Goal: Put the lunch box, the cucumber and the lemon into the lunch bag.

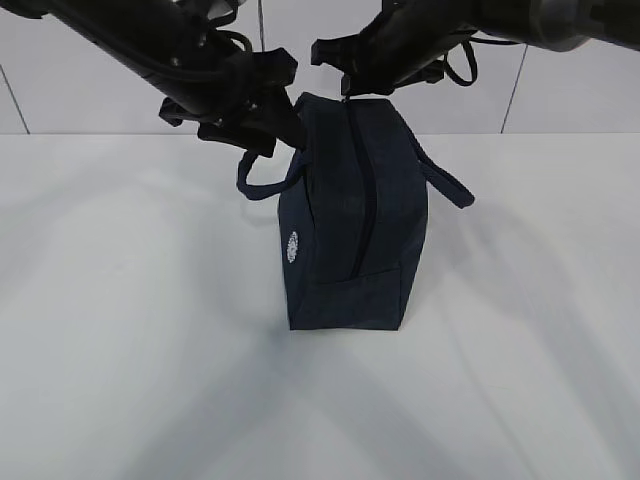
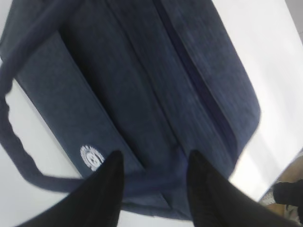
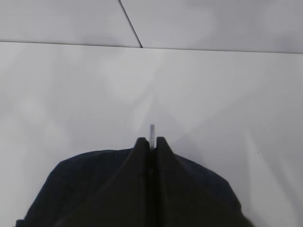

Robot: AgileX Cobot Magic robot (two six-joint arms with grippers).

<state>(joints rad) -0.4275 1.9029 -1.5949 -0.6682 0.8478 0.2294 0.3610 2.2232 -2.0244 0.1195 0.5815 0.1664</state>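
Two arms of mine reach in from the upper corners of the exterior view, and both end at the far end of the lunch bag (image 1: 345,220). Below them spreads the white table (image 1: 120,350), the largest thing here, with a pale panelled wall (image 1: 100,90) behind it.

Next in size, the lunch bag stands upright at the middle of the table, its dark zipper line (image 1: 365,200) running along the top toward the camera. One loop handle (image 1: 262,178) hangs out to its left side and the other (image 1: 445,180) to its right. A small white round logo (image 1: 292,246) sits on the left side panel.

My left arm slants down from the upper left, and my left gripper (image 2: 154,182) hovers over the bag's far left corner. In the left wrist view its two black fingers (image 2: 106,189) stand spread apart above the navy fabric, with the bag's handle strap between them; the logo (image 2: 92,157) shows just beside the left finger.

My right arm comes in from the upper right, wrist bent down over the far end of the zipper. My right gripper (image 3: 150,142) is pressed together, and a thin silver piece (image 3: 152,130) sticks out from between the tips, the bag's dark fabric (image 3: 85,184) bulging beneath. I cannot tell for sure what that piece is.

I cannot see the lunch box, cucumber or lemon in any view.
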